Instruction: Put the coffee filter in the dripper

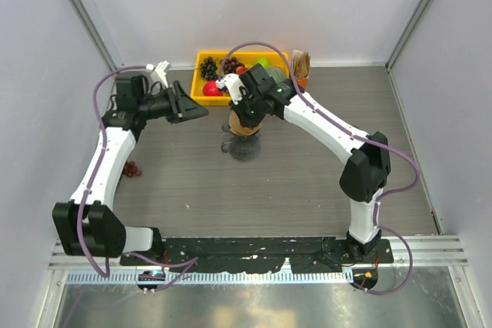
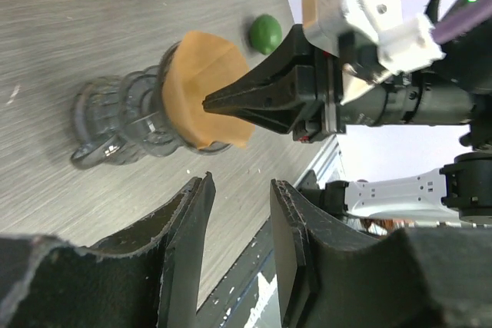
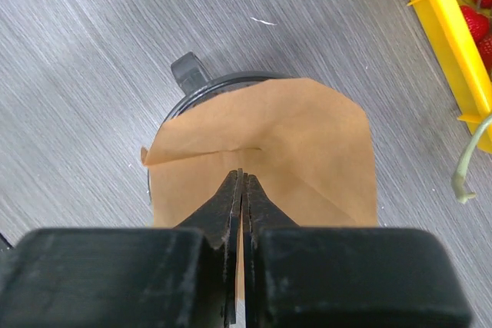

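Note:
The coffee filter (image 1: 244,125) (image 2: 192,74) (image 3: 307,128), a tan paper cone, stands with its point down in the dripper (image 1: 241,147) (image 2: 123,117) (image 3: 201,84), a smoky ribbed funnel on the table. My right gripper (image 1: 244,116) (image 2: 206,102) (image 3: 241,173) reaches down onto the filter with its jaws shut, the tips meeting at a crease in the paper wall. My left gripper (image 1: 201,113) (image 2: 240,182) hovers to the left of the dripper, apart from it, open, with nothing between its fingers.
A yellow tray (image 1: 201,59) (image 3: 438,28) of fruit stands at the back, a bundle of brown papers (image 1: 300,61) beside it. A green round fruit (image 2: 265,34) lies past the dripper. A small red object (image 1: 132,168) lies by the left arm.

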Robot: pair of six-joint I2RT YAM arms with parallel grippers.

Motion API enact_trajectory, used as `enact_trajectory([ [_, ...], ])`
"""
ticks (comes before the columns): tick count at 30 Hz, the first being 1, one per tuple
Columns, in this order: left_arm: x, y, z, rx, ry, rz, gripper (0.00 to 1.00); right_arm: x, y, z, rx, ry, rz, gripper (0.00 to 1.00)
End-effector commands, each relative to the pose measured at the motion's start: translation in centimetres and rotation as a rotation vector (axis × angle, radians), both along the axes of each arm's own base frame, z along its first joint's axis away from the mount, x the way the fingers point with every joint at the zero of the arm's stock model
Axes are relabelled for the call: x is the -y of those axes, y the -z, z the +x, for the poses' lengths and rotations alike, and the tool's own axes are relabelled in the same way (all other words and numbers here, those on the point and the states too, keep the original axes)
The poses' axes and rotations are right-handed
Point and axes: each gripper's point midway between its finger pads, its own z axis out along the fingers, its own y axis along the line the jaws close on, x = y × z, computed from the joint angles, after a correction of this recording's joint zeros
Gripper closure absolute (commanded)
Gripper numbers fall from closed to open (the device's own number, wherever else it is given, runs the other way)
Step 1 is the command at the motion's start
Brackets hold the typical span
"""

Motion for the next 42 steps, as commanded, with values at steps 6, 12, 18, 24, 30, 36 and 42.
enact_trajectory([
  [6, -6.6, -0.2, -1.9, 0.029, -0.178, -0.041, 0.56, -1.7, 1.9, 1.9, 0.055, -0.014, -0.041, 0.95],
  [12, -7.9, -1.2, -2.9, 0.066, -0.225, -0.042, 0.56, -1.3, 4.0, 2.2, 0.081, -0.033, -0.106, 0.95],
  [18, -8.2, -0.8, -3.6, 0.06, -0.237, -0.044, 0.56, -1.1, 5.2, 1.6, 0.075, -0.056, -0.152, 0.95],
  [24, -8.4, -0.3, -3.9, 0.052, -0.248, -0.043, 0.56, -0.8, 6.3, 1.4, 0.065, -0.062, -0.186, 0.95],
  [30, -8.6, -0.1, -4.2, 0.056, -0.249, -0.041, 0.56, -0.6, 7.2, 0.9, 0.044, -0.073, -0.196, 0.95],
  [36, -8.6, 0.1, -4.5, 0.055, -0.247, -0.037, 0.56, -1.2, 6.1, 0.9, 0.052, -0.094, -0.162, 0.95],
  [42, -8.5, -0.2, -4.2, 0.06, -0.248, -0.048, 0.56, -1.8, 3.3, 1.4, 0.101, -0.11, -0.126, 0.95],
])
